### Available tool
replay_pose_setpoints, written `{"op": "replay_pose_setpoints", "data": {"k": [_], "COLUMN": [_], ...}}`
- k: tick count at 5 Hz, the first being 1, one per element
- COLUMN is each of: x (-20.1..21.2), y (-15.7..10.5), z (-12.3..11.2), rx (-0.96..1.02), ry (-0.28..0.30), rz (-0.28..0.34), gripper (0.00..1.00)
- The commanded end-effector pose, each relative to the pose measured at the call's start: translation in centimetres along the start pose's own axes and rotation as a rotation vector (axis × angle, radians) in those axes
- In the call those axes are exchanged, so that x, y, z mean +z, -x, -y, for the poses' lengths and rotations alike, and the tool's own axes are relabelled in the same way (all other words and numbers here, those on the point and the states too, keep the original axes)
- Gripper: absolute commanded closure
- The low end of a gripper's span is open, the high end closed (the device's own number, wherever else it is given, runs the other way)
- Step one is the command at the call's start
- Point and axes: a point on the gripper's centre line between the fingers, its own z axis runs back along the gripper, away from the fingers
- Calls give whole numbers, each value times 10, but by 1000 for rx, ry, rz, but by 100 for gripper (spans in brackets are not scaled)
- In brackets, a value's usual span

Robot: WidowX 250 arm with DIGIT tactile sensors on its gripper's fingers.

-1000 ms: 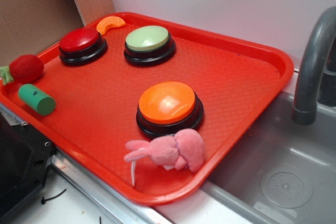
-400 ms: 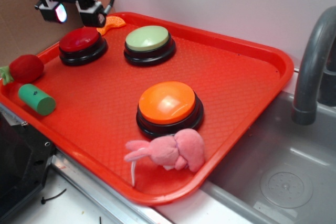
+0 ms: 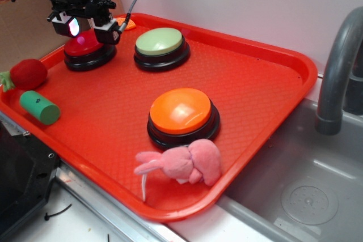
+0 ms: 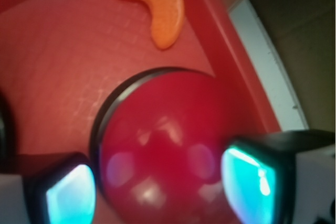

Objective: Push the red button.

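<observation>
gripper (image 3: 85,29) open over glossy domed red button (image 4: 163,145)

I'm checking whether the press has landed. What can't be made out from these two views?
- Contact: in the exterior view the end effector covers much of the red button; touching or hovering cannot be told.
- Wrist view: blurred; the button's lower part is cut off by the frame edge.
- Orange slice: mostly hidden behind the end effector in the exterior view.
</observation>
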Motion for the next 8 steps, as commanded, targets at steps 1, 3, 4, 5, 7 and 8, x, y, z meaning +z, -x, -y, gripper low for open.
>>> {"op": "replay_pose_setpoints", "data": {"k": [1,3,4,5,7,8], "x": [6,52,64,76,98,103], "y": [-3,-4,-3,-1,4,5], "z": [-16,-23,-24,-26,-27,-29], "rx": [10,-7,8,12,10,18], "ry": [10,12,1,8,18,18], "rz": [-2,32,30,46,46,45], "gripper": [0,0,0,0,0,0]}}
